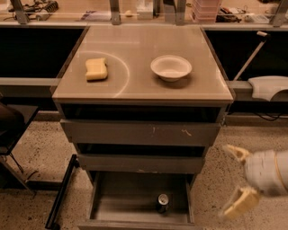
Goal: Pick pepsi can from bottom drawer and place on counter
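Note:
The pepsi can (162, 202) stands upright in the open bottom drawer (121, 202), near the front and right of centre, its silver lid showing. The counter (139, 85) caps the grey drawer cabinet above it. My gripper (235, 179) is low at the right edge of the view, to the right of the drawer and apart from the can. Its two tan fingers (237, 152) are spread open with nothing between them.
A yellow sponge (96, 68) and a white bowl (171, 67) sit on the counter. A cluttered ledge with metal posts (114, 13) runs along the back. Two closed drawer faces (139, 132) sit above the open drawer. A black chair frame (60, 191) stands at the left.

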You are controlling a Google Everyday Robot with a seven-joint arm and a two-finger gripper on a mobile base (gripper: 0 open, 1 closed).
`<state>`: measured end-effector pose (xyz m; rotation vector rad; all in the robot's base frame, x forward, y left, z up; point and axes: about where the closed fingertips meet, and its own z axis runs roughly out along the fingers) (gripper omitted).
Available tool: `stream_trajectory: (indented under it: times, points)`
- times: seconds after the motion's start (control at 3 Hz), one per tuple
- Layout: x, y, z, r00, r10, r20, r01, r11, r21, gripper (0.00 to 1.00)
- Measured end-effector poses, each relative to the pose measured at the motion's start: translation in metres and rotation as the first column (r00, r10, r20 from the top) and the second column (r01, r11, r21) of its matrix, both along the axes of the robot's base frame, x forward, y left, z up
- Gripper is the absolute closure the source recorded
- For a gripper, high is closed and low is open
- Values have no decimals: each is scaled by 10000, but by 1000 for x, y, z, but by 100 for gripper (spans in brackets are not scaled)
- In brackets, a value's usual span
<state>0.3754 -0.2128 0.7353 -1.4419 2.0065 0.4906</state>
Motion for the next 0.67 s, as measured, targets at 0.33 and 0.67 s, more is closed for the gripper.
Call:
stream_trajectory:
  times: [0.33, 0.67]
  points:
    - [-25, 3, -104, 9947, -918, -461, 978, 9833, 1533, 0]
    - [-30, -6, -194, 9803, -1551, -1225, 1771, 9645, 1958, 0]
